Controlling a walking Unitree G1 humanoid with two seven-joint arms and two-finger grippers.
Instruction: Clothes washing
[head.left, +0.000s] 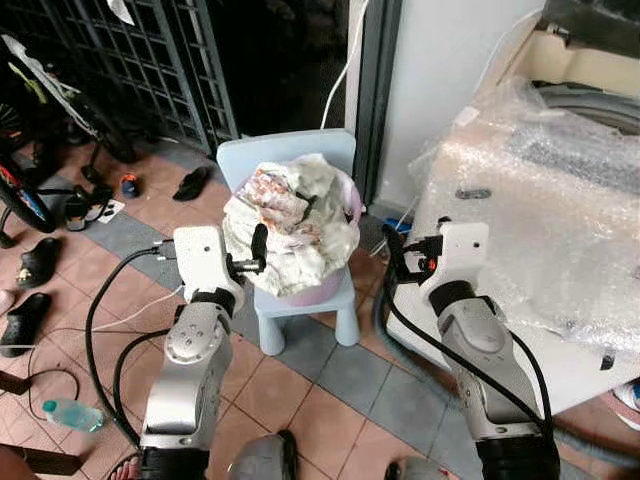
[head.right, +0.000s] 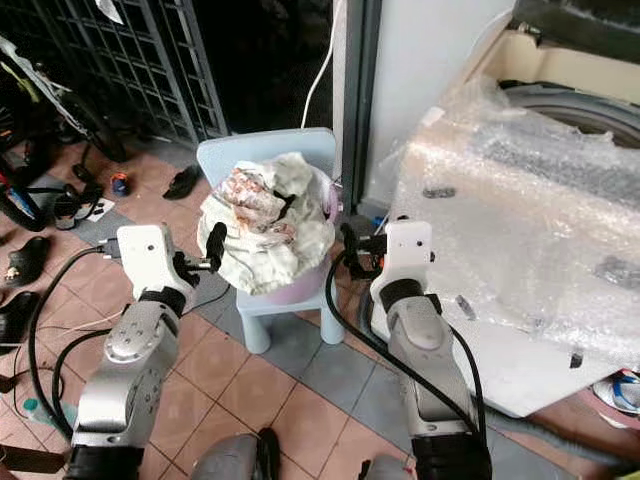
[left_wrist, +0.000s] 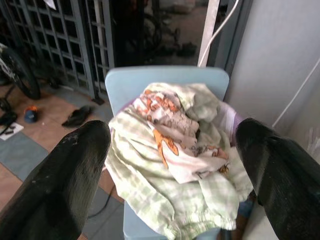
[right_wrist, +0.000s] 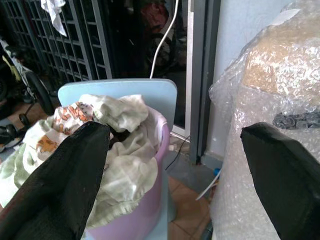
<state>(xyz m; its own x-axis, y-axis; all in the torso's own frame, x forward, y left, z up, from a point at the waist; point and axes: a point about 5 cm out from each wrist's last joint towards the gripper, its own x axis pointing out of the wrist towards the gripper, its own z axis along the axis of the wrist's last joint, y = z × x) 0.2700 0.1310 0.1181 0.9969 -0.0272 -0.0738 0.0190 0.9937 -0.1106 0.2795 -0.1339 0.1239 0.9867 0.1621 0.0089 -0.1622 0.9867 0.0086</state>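
— On the small blue chair (head.left: 300, 300): pink basket (right_wrist: 145, 210) heaped with clothes (head.left: 290, 225), just beside the bubble-wrapped washing machine (head.left: 540, 230).
— Reaching in to grab, by the look of it?
— Likely. Left gripper (head.left: 258, 248) at the heap's edge, right gripper (head.left: 398, 262) near the basket's other side.
— Jaws?
— Spread wide, both empty. Next: closing on a garment, then lifting.

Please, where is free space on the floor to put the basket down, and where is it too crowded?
Bare tiles lie in front of the blue chair, between the two arms. The floor to the robot's left is crowded: sandals, a bicycle wheel, cables and a water bottle. On the right, the bubble-wrapped washing machine blocks the way. The laundry basket covers the seat.
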